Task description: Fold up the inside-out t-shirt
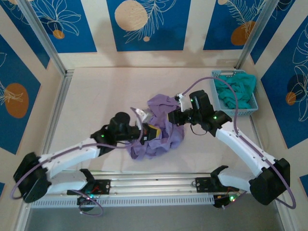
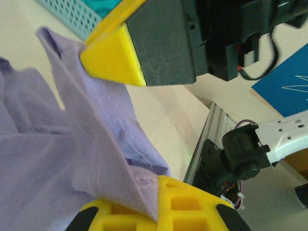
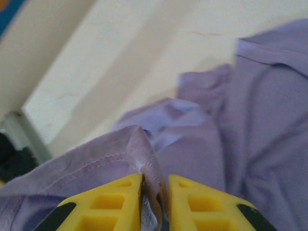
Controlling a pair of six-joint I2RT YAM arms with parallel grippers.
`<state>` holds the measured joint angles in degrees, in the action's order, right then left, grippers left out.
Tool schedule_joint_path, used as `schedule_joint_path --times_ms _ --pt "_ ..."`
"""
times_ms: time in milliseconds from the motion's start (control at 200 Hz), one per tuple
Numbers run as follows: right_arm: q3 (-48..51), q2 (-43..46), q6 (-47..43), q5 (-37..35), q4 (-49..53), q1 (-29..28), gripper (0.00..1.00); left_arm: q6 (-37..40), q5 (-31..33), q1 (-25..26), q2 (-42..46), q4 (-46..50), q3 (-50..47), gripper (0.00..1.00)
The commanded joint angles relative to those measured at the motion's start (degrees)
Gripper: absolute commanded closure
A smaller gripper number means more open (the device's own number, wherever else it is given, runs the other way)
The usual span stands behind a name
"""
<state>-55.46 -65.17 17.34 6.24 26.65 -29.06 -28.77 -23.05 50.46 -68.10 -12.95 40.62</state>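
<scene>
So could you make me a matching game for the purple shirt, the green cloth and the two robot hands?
1. lavender-purple cloth t-shirt
2. teal-green cloth garment
3. left hand
4. right hand

a. inside the light-blue plastic basket
b. pinching shirt cloth, reaching from the left
c. crumpled on the cream table
d. partly open around shirt cloth, reaching from the right

Pairs: 1-c, 2-a, 3-b, 4-d.

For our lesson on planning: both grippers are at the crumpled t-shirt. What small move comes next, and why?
The left gripper pinches a seamed edge, the right gripper is partly open around cloth close by, and the t-shirt lies bunched in a heap. So probably: close the right gripper to pinch the cloth too.
</scene>
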Motion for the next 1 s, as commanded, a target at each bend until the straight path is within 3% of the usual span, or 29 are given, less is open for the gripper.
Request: schedule_joint_path --times_ms 0,180,415,495,600,660,845,995 --pt "1.0 1.2 3.6 -11.1 7.0 0.6 0.72 -6.0 1.4 1.6 -5.5 -5.9 3.0 1.0" --pt "5.3 7.5 7.6 -11.0 11.0 0.8 0.58 -7.3 4.1 2.2 -10.5 -6.6 5.0 1.0" --pt "14.7 10.0 12.6 -6.8 5.3 -0.5 0.54 -7.4 3.4 2.2 -11.3 -6.6 5.1 1.0" --pt "16.0 7.9 13.2 -3.5 0.5 0.0 0.61 -7.0 3.7 2.2 -10.9 -5.9 4.8 1.0" --pt "15.7 6.0 12.5 -3.2 -1.5 0.3 0.89 -6.3 5.0 2.2 -9.6 -4.4 4.1 1.0" --pt "16.1 7.5 11.7 -2.6 -2.6 0.6 0.97 -5.9 6.5 2.1 -8.8 -3.3 3.6 1.0" --pt "20.5 15.5 10.6 12.0 -15.6 2.6 1.0 -6.5 13.0 0.2 -7.5 2.1 1.7 1.0" --pt "23.5 15.4 13.6 24.6 -28.5 4.0 1.0 -8.3 12.2 -2.8 -7.4 0.9 -0.5 1.0"
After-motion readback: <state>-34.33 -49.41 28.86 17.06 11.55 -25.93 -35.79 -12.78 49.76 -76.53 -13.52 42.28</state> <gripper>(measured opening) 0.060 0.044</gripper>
